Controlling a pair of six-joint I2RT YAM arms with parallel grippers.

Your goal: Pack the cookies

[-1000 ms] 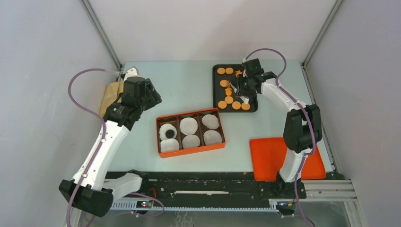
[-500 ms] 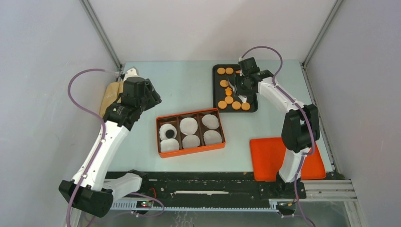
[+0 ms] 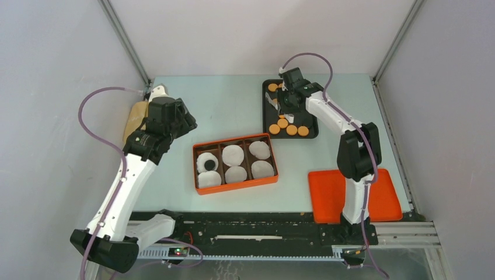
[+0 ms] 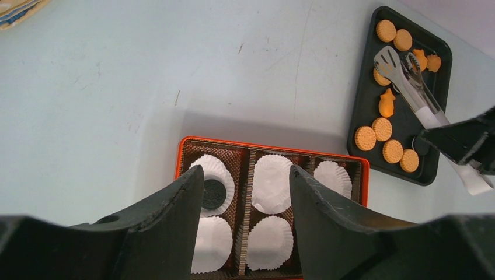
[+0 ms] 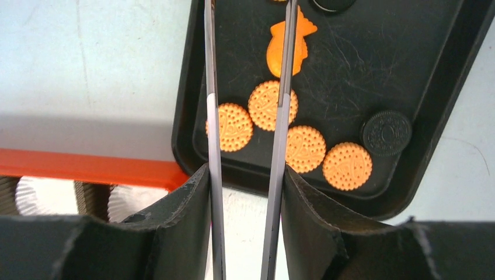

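Several round orange cookies (image 3: 283, 123) lie on a black tray (image 3: 310, 119) at the back; the right wrist view shows them (image 5: 272, 105) with an irregular orange one (image 5: 290, 46) and a black one (image 5: 386, 133). My right gripper (image 5: 245, 175) is shut on metal tongs (image 5: 213, 134), which reach over the tray (image 4: 408, 87); their tips are apart. One black cookie (image 4: 213, 194) sits in a white liner in the orange box (image 3: 233, 186). My left gripper (image 4: 245, 175) is open and empty, hovering over the table, behind and to the left of the box.
Several white paper liners (image 3: 233, 154) fill the orange box's compartments. A flat orange lid (image 3: 333, 198) lies at the front right by the right arm's base. A tan object (image 3: 135, 116) lies at the table's left edge.
My right gripper has moved left and farther back over the black tray with the tongs. My left arm has shifted only slightly.
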